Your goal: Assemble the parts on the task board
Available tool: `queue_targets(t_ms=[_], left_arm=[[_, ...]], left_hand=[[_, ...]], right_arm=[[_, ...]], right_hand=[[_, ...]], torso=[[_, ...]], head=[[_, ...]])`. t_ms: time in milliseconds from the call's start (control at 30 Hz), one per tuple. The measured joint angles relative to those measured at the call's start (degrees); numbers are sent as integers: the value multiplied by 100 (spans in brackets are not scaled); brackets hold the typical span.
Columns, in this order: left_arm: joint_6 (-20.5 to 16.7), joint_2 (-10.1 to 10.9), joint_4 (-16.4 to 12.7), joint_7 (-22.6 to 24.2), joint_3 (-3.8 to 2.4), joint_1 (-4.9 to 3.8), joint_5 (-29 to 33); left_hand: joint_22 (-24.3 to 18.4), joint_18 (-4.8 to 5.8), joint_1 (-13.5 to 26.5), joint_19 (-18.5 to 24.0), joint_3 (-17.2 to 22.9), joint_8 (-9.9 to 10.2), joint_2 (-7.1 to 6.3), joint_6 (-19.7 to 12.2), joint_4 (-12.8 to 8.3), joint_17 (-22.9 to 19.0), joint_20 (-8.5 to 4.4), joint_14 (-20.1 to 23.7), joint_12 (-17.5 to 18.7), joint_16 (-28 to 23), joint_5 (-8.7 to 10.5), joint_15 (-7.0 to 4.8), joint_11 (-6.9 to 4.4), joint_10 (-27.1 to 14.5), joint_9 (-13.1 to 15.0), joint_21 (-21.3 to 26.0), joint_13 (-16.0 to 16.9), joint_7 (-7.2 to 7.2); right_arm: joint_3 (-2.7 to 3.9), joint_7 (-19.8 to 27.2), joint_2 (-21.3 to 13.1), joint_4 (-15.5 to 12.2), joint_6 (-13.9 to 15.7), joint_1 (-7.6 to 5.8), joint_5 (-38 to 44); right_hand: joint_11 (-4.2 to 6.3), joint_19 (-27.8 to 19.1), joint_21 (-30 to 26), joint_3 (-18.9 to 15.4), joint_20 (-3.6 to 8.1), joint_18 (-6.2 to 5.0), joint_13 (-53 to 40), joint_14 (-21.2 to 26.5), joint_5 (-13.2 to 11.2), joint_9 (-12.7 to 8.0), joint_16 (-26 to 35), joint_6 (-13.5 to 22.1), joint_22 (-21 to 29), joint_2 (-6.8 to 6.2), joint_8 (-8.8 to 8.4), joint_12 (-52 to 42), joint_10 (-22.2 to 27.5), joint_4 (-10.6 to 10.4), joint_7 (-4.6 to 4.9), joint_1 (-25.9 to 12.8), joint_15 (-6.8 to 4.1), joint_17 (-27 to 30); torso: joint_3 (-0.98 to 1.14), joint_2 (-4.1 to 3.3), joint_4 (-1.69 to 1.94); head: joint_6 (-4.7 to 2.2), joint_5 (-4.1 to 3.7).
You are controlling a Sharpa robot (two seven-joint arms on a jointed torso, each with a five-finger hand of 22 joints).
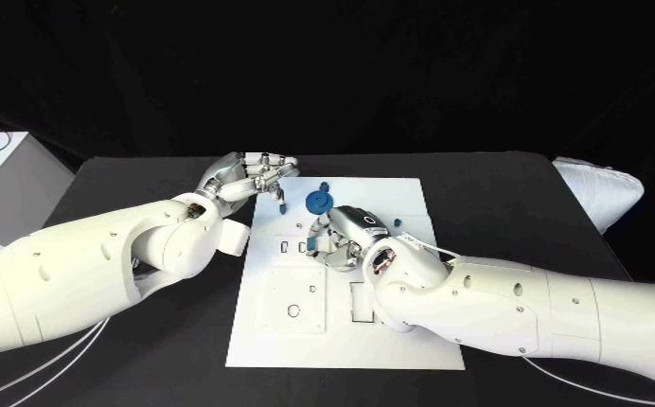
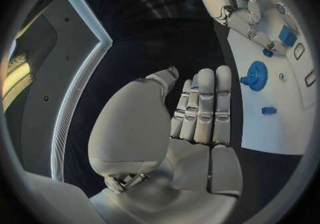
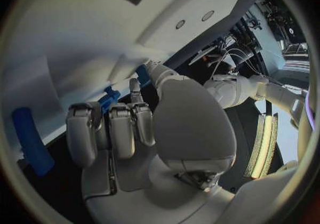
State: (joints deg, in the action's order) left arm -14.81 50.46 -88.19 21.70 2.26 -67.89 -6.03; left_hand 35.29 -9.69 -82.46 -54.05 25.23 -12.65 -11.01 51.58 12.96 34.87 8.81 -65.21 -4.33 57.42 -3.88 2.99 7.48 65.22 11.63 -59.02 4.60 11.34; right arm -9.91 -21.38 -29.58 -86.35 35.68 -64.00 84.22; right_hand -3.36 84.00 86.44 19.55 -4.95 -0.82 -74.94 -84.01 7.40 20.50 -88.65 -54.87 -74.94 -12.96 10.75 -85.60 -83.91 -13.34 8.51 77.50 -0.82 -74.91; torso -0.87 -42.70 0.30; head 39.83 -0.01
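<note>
The white task board (image 1: 342, 331) lies mid-table. A blue gear (image 1: 318, 202) stands on its far part, with small blue parts (image 1: 396, 221) near it. My right hand (image 1: 342, 232) hovers over the board just in front of the gear, fingers curled in, nothing plainly between them. In the right wrist view the curled fingers (image 3: 110, 128) sit over the board (image 3: 66, 48), beside a long blue part (image 3: 30, 138) and a smaller one (image 3: 109, 97). My left hand (image 1: 253, 178) hovers at the board's far left corner; its fingers (image 2: 203, 106) are straight and hold nothing, with the gear (image 2: 256, 76) to their right.
Recessed slots and a small hole (image 1: 295, 310) mark the board's near half. Black table surrounds the board. A white padded object (image 1: 601, 189) lies at the table's right edge. My left forearm (image 1: 110, 265) crosses the table left of the board.
</note>
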Motion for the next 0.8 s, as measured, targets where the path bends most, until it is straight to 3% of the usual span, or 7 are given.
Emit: queue_targets(t_ms=[267, 400, 467, 600, 700, 800], left_arm=[[4, 0, 3, -2, 1, 0, 0], [5, 0, 5, -4, 1, 0, -2], [5, -1, 9, -8, 1, 1, -6], [-6, -1, 30, -64, 2, 1, -57], [-23, 14, 47, -176, 3, 1, -140], [-32, 35, 79, -417, 3, -1, -288]], left_hand=[[-1, 0, 0, 0, 17, 0, 0, 0, -17, -5, 0, 0, 0, 0, 0, 0, 0, 0, -1, 0, 0, 0], [-1, 0, 0, 0, 17, 0, 0, 0, -17, -5, 0, 0, 0, 0, 0, 0, 0, 0, -1, 0, 0, 0], [-1, 0, 0, 0, 17, 0, 0, 0, -17, -5, 0, 0, 0, 0, 0, 0, 0, 0, -1, 1, 0, 0], [11, -1, 64, 48, 17, 0, -14, 0, -16, -19, 5, 21, -41, 0, 0, 21, 4, 18, 14, -34, 24, 0], [47, 0, 203, 86, -39, -62, -74, -14, -65, -2, -22, 18, -479, 156, 32, -4, -78, 405, 77, -89, 255, 15], [238, 0, 448, 21, -303, -310, -27, 27, -22, 954, -100, -435, -1357, 935, 32, -129, -191, 570, 216, -295, 848, -131]], right_arm=[[0, 11, -20, -28, 80, 1, -5], [0, 36, -55, -82, 145, 3, -11], [0, 54, -83, -124, 179, 5, -14], [12, 121, -216, -302, 267, 4, -33], [24, 237, -331, -423, 312, -40, -90], [49, 532, -476, -509, 327, -164, -249]], right_hand=[[-41, 0, -50, -246, -46, 0, 1, 0, 0, -36, 0, 188, 1, -23, -71, 91, 2, -59, 41, -23, 41, 0], [-82, 0, -70, -766, -61, 0, 1, 11, 31, -61, 0, 288, 1, -21, -114, 113, 2, -219, 70, -21, 53, 0], [-82, 0, -70, -1075, -61, 0, 1, 0, 37, -71, 0, 308, 1, 55, -132, 144, 2, -299, 89, 56, 82, 0], [-99, 0, -70, -1355, -102, 0, 1, 0, 37, -84, 0, 357, 1, 121, -159, 144, -15, -326, 97, 122, 82, 0], [-102, 0, -70, -1412, -102, 0, 2, 0, 57, -84, 0, 358, 1, 162, -159, 144, -19, -324, 98, 163, 82, 0], [-102, 0, -131, -1404, -102, 0, 2, 0, 181, -84, 0, 358, 2, 298, -159, 144, -19, -316, 98, 358, 82, 0]], torso=[[3, -1, 0], [3, -1, 0], [3, -1, 0], [3, 6, 0], [6, 17, -10], [19, 38, -24]], head=[[-2, 8], [-4, 9], [-4, 9], [-11, 21], [-37, 27], [-56, 43]])
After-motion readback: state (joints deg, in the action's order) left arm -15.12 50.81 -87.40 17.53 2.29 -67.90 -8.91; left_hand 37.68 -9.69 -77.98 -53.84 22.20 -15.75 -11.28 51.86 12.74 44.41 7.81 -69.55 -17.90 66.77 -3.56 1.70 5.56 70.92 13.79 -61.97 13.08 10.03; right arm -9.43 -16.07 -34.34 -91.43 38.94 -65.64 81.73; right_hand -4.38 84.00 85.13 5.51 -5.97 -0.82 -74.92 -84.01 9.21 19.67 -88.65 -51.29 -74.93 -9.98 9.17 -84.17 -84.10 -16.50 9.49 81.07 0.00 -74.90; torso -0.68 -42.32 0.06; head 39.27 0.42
